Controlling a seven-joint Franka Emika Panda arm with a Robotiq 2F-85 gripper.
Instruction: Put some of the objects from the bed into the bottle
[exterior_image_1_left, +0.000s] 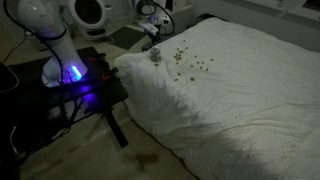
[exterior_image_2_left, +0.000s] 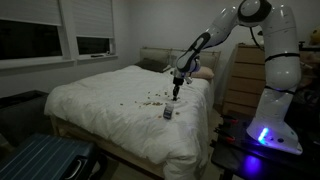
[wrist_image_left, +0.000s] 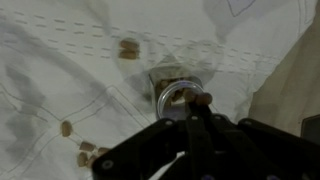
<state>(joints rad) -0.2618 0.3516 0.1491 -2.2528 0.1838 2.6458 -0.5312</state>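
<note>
Gripper (exterior_image_2_left: 177, 93) hangs just above the bottle (exterior_image_2_left: 168, 113), near the right edge of the bed (exterior_image_2_left: 100, 120). Fingers (wrist_image_left: 205, 125) are pressed together. In the wrist view a brown bit (wrist_image_left: 203, 99) shows at the tips; cannot tell if it is pinched. The bottle stands upright on the duvet, mouth open. Olive-brown bits (exterior_image_2_left: 150, 100) lie scattered just left of the bottle.

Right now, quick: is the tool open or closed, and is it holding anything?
Tool: closed, tips right over the mouth of the bottle; whether a small bit is pinched between them cannot be told.
</note>
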